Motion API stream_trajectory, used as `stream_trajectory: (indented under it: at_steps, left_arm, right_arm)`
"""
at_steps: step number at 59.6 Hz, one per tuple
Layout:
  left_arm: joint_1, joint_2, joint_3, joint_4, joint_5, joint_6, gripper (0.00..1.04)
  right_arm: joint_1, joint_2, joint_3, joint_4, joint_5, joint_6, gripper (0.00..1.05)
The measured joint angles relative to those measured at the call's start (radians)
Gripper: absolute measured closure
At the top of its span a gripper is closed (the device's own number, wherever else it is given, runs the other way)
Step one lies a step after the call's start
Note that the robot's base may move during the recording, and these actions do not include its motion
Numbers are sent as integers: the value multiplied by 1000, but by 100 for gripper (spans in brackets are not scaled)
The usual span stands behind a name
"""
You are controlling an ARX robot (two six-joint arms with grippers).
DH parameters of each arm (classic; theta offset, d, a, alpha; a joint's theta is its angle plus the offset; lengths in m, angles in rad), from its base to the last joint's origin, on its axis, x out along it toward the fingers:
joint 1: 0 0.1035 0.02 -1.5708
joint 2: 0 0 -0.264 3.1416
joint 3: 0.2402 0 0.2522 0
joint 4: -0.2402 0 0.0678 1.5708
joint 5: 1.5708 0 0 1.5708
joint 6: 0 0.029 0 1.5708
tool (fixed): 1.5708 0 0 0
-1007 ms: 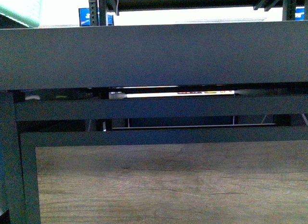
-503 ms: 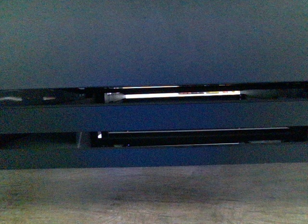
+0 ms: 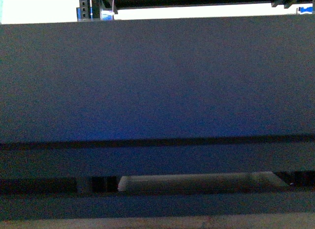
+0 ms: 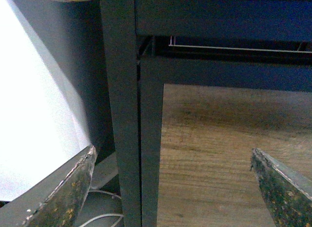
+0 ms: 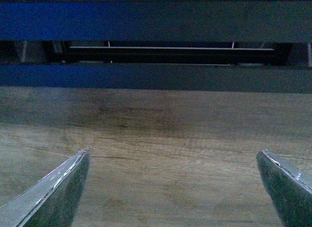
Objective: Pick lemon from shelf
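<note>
Facing the shelf (image 3: 157, 81) closely, approach is judged in hand; left gripper (image 4: 173, 156) and right gripper (image 5: 173, 156) are held wide apart, empty; no lemon is seen; a higher view onto it is called for.

Your views are dim, grainy and blue-tinted; the shelf (image 3: 157, 81) sits in shadow, with blown-out white glare behind its top edge.

shelf (image 3: 157, 81), blk frame, wood-grain front panel (image 5: 170, 163)
</note>
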Motion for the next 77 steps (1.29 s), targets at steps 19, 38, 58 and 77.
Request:
stream_trajectory:
  at_steps: [19, 38, 58, 77]
  left_arm:
    - [0, 0, 0, 0, 0, 0, 8]
    - [0, 0, 0, 0, 0, 0, 8]
    - [0, 0, 0, 0, 0, 0, 8]
    - [0, 0, 0, 0, 1, 0, 8]
  right_arm:
    - [0, 0, 0, 0, 0, 0, 2]
    - [0, 0, 0, 0, 0, 0, 2]
    - [0, 0, 0, 0, 0, 0, 2]
    - [0, 0, 0, 0, -1, 1, 2]
